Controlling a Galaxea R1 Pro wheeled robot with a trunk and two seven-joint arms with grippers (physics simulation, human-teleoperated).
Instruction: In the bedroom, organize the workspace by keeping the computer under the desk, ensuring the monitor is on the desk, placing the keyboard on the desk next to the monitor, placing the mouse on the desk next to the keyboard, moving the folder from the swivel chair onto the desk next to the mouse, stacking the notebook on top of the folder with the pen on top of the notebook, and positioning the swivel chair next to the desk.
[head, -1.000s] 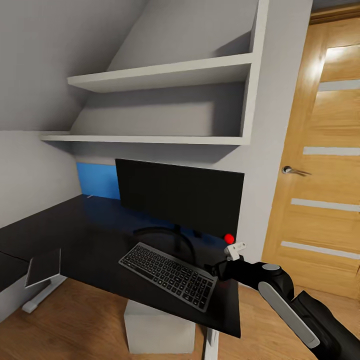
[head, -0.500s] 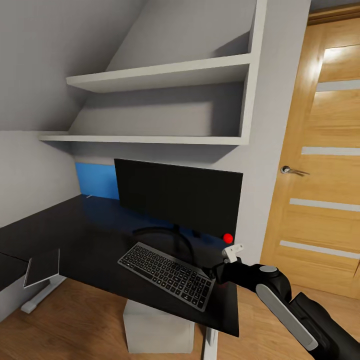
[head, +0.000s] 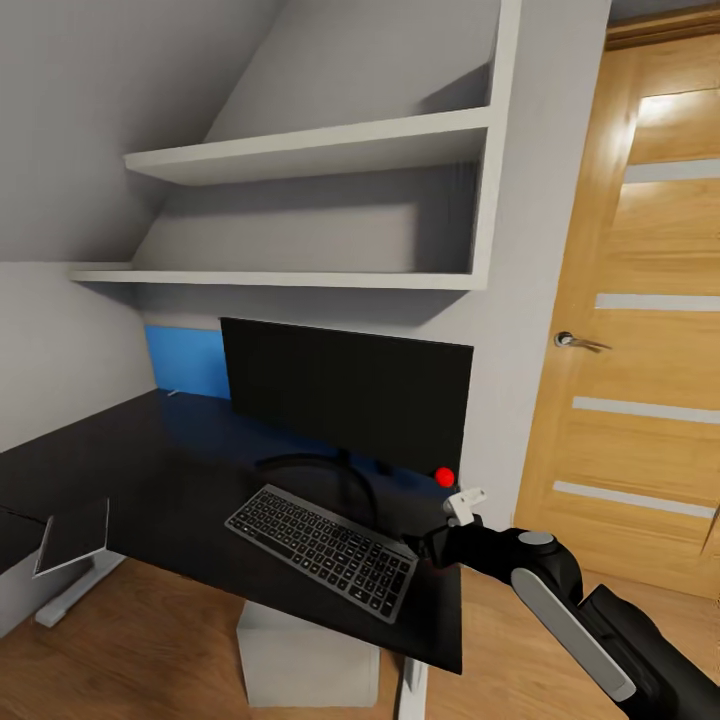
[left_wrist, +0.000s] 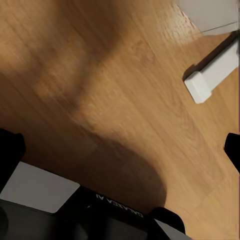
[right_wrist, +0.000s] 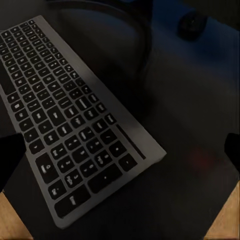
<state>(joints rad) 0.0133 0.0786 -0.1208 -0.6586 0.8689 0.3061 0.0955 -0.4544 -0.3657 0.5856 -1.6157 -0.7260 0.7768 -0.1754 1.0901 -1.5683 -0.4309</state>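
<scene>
Monitor (head: 345, 398) stood upright at the back of the dark surface (head: 150, 470), red dot at its lower corner. Keyboard (head: 322, 549) lay flat and angled in front of the curved stand, its near end close to the surface's front edge. In the right wrist view the keyboard (right_wrist: 70, 117) ran diagonally, with a small dark rounded object, probably the mouse (right_wrist: 192, 22), beyond it near the stand; apart from the keyboard, not touching.

Right gripper (right_wrist: 120, 150) hovered over the bare surface just beside the keyboard's end, fingers spread wide, nothing between them. Left gripper (left_wrist: 120, 145) hung low over the wooden floor, also spread and empty.

Handling judgement: the mouse looked light, rigid and smooth-shelled, so liable to slip; best pinched across its two sides. The keyboard looked slim, stiff and awkwardly long; better slid, or taken by a long edge near the middle.
</scene>
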